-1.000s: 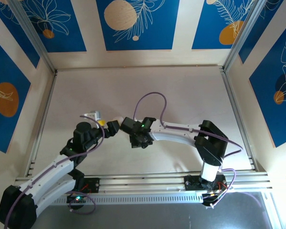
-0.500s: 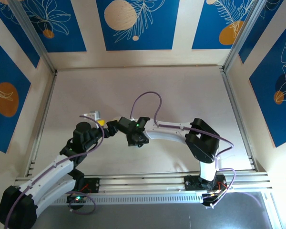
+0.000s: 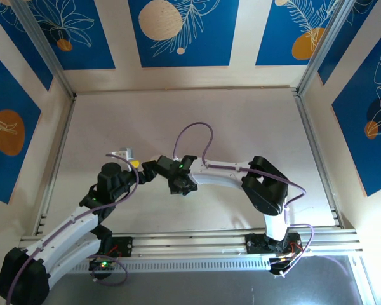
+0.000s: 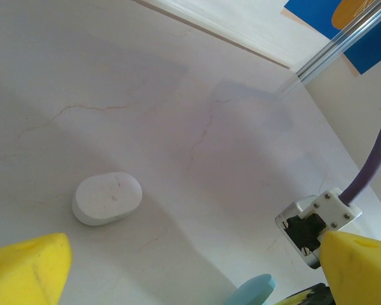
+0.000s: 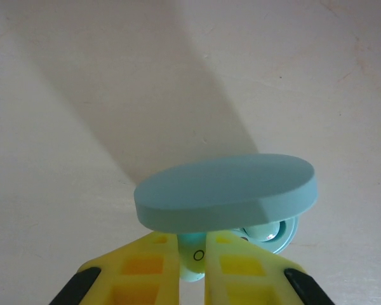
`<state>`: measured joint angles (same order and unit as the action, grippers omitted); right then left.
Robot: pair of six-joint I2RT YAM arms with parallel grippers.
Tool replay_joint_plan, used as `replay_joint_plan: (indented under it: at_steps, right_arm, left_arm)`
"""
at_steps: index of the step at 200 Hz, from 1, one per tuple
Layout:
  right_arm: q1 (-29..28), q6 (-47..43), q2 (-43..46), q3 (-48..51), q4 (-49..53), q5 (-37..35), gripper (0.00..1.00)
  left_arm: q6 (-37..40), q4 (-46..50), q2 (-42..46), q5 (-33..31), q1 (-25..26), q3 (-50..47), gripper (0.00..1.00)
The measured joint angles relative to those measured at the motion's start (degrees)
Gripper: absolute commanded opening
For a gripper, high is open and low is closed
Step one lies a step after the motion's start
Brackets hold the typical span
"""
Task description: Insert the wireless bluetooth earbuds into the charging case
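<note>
Right pincer [image 5: 192,241], nipped narrow on what looks a pale blue bud [image 5: 194,259], hangs at the open blue case [image 5: 225,190], lower centre of frame; a slow, square descent into the well [image 5: 267,232] should seat it. Left pincer [image 4: 193,251] gapes wide, holding nothing.

Looks like a robotics lab test cell, not a home: pale table [image 3: 241,127] boxed in by aluminium framing [image 3: 47,54], printed blue backdrop panels [image 3: 178,32], left arm [image 3: 70,225] and right arm [image 3: 225,178] bolted to a rail [image 3: 197,241] at the near edge.
</note>
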<state>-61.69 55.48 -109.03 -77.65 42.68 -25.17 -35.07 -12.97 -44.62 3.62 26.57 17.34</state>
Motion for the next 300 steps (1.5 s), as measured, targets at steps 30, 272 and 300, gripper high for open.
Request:
replay_joint_plan:
  at_steps: [30, 272, 300]
  right_arm:
    - [0.2, 0.0, -0.2, 0.0, 0.0, 0.0, 0.12]
    - [0.9, 0.0, 1.1, 0.9, 0.0, -2.0, 0.12]
    - [1.1, 0.0, 1.1, 1.3, 0.0, -2.0, 0.12]
  left_arm:
    - [0.0, 0.2, 0.0, 0.0, 0.0, 0.0, 1.0]
    - [0.0, 0.2, 0.3, 0.0, -0.1, -0.1, 1.0]
    - [0.0, 0.1, 0.3, 0.0, -0.1, -0.1, 1.0]
